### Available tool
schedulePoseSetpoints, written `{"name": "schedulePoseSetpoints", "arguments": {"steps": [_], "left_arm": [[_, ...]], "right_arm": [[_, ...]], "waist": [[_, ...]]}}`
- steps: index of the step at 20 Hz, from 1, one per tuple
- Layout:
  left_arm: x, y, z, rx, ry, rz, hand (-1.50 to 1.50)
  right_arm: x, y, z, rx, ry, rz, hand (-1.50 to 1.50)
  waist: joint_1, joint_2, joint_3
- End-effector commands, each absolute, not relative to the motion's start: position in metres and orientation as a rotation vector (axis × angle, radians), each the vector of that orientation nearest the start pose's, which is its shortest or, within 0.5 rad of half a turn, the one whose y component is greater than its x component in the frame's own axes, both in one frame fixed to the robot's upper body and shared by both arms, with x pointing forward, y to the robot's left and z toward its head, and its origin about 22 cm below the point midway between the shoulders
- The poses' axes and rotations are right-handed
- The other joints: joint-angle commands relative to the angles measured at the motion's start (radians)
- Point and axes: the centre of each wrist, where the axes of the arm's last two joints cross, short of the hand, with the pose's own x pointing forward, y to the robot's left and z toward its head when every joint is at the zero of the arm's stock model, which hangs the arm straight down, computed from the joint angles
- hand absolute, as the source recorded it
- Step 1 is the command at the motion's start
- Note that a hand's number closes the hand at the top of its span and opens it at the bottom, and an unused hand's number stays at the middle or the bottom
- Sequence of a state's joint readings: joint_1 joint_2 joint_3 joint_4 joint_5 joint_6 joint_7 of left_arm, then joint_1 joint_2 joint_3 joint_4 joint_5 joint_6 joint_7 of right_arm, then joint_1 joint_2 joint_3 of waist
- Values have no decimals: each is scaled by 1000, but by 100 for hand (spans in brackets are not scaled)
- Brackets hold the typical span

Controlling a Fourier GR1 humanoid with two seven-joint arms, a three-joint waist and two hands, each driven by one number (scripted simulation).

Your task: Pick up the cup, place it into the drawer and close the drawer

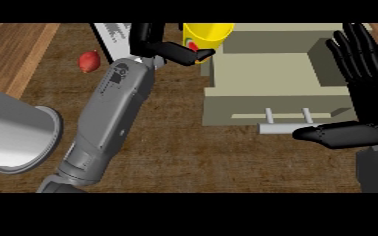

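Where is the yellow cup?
In the head view, the yellow cup is top centre, held in the left hand, at the far left corner of the open drawer.

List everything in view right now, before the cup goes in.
cup: one, yellow, top centre, by the drawer's back left corner
drawer: one, beige, open, right of centre
drawer handle: one, grey, drawer front
oval item: one, red, upper left
metal vessel: one, grey, left edge
flat item: one, white, top, partly hidden
counter: one, brown wood
left hand: one, black, curled on the cup
right hand: one, black, open, resting at right edge
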State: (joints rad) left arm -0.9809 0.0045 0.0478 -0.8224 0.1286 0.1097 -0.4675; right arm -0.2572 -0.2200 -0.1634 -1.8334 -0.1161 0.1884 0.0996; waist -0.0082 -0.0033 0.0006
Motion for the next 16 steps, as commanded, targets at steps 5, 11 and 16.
{"name": "schedulePoseSetpoints", "arguments": {"steps": [5,11,16], "left_arm": [[439,40,194,-143,-2020,-209,150],[443,35,157,-26,-1887,-246,150],[445,33,147,10,-1806,-352,150]], "right_arm": [[273,-270,138,6,-1987,286,-150],[279,-269,141,47,-2012,262,-150],[287,-265,147,88,-2028,306,-150]], "waist": [[-35,11,1],[-58,16,1],[-115,35,2]]}}
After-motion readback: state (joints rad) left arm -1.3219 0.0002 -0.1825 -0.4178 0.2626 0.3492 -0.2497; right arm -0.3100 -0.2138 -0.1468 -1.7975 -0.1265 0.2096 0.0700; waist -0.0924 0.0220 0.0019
